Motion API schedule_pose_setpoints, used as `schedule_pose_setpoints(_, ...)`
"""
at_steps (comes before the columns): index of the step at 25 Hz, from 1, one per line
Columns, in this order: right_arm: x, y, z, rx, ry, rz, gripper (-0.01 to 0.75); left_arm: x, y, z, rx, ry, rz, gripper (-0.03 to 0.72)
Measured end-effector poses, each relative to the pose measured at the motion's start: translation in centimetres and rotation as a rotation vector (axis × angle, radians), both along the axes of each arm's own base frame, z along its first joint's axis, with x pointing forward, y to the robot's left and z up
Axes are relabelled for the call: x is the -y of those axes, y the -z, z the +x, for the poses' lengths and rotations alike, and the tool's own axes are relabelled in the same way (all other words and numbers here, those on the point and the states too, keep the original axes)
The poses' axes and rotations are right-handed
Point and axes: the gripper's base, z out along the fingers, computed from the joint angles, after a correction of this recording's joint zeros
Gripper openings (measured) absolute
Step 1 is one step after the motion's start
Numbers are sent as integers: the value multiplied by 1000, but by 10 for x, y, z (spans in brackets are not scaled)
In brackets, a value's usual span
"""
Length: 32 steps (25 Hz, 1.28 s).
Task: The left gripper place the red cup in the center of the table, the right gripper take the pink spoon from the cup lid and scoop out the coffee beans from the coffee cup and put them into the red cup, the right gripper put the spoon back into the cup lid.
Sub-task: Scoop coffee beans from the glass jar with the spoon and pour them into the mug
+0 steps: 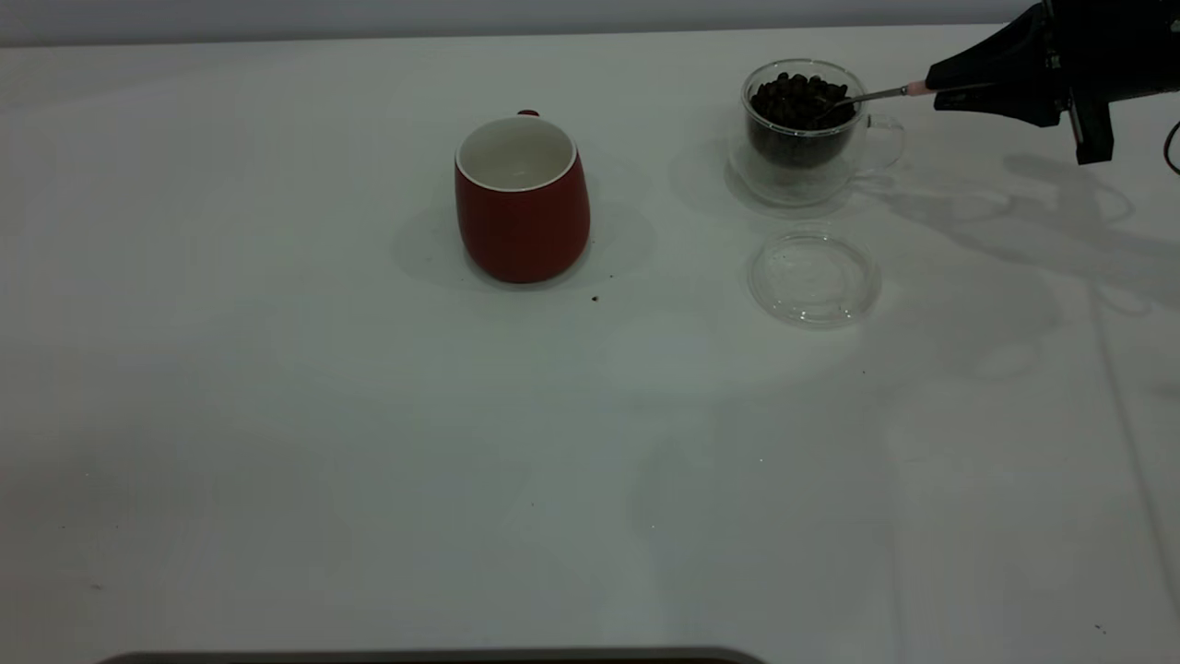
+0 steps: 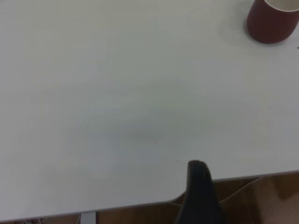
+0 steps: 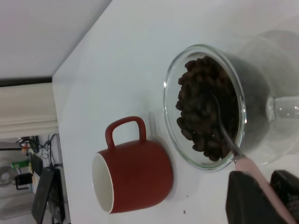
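The red cup [image 1: 522,201] stands upright and empty near the middle of the table [image 1: 369,461]; it also shows in the left wrist view [image 2: 273,19] and the right wrist view [image 3: 135,175]. The coffee cup [image 1: 804,129], full of coffee beans [image 1: 798,100], stands at the back right. My right gripper [image 1: 940,89] is shut on the pink spoon [image 1: 899,91] by its handle, and the spoon's bowl is dipped into the beans [image 3: 205,112]. The cup lid [image 1: 813,277] lies empty in front of the coffee cup. One finger [image 2: 201,196] of my left gripper shows over the table's edge.
A small dark speck [image 1: 595,299] lies on the table right of the red cup. A dark strip [image 1: 433,657] runs along the front edge of the exterior view. The right arm's shadow falls across the table's right side.
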Motion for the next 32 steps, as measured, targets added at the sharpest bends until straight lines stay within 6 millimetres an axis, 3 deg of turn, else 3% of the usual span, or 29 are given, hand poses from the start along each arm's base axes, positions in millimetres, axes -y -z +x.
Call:
schedule_pose_setpoints(17, 4, -8, -4, -6, -52, -2, 98, 0, 0, 0, 0, -1, -2, 586)
schedule_pose_setpoints(32, 28, -17, -9, 4, -13, 129, 98, 0, 0, 0, 0, -1, -2, 586)
